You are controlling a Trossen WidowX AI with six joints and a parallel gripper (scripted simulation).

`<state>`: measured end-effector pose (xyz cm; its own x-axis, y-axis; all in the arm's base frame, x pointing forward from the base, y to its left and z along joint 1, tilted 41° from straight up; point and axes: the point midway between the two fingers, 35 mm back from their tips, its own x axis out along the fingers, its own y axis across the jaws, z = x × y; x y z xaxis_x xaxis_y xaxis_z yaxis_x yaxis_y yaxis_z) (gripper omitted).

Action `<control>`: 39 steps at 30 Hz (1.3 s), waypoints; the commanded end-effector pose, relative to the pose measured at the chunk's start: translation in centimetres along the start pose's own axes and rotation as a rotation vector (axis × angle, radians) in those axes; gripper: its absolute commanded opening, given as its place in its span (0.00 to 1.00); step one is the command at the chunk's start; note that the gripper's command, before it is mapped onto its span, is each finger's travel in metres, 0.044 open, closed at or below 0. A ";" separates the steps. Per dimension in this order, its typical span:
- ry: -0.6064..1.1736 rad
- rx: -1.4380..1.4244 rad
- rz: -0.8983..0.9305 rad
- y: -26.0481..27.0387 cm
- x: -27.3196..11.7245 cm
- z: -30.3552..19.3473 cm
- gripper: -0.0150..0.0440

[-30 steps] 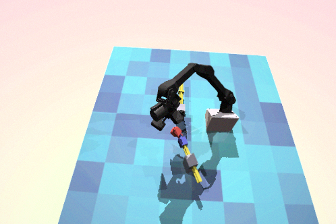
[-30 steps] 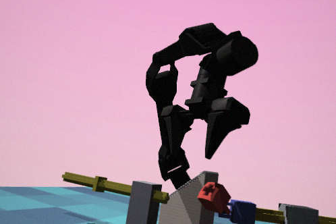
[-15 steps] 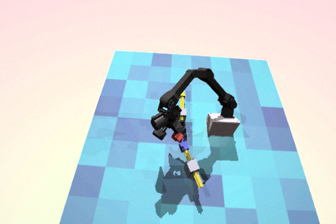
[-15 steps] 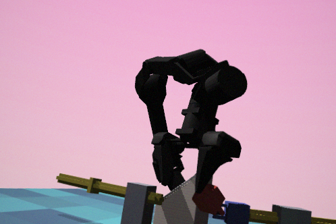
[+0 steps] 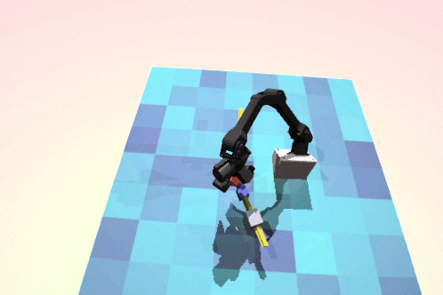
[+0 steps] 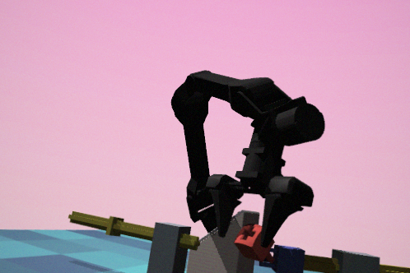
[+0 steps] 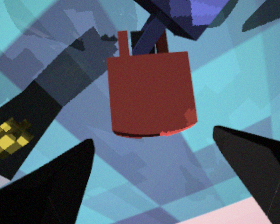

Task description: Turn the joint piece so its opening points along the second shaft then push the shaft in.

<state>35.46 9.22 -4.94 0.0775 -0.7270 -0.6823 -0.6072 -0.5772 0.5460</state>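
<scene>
Landmark: red square joint piece (image 5: 235, 181) (image 6: 252, 244) (image 7: 152, 92), its cross-shaped opening facing away from the blue hinge block (image 5: 242, 192) (image 6: 289, 259) (image 7: 198, 10) just beside it; gripper (image 5: 233, 179) (image 6: 244, 238) (image 7: 154, 138) at joint piece, fingers wide apart, nothing clamped; sliding yellow shaft (image 6: 190, 241) (image 7: 10, 139) apart from joint piece; fixed yellow shaft (image 5: 247, 203) (image 6: 319, 262) beyond hinge block from it.

Red joint piece (image 5: 234, 181) (image 6: 252, 242) (image 7: 152, 92), blue hinge part (image 5: 242, 192) (image 6: 289, 259) (image 7: 198, 12), yellow shafts, black arm (image 5: 254, 115) (image 6: 196, 150), checkered blue-and-purple table top (image 5: 187, 211) (image 6: 53, 247) (image 7: 241, 65)
</scene>
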 end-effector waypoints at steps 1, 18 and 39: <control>-0.007 0.002 0.004 0.3 -0.1 2.0 1.00; -0.006 0.003 0.005 0.3 2.1 2.1 1.00; -0.006 0.003 0.005 0.3 2.8 2.1 0.56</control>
<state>33.79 7.86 -7.67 0.0671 -0.7257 -0.6847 -0.6121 -0.5719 0.5461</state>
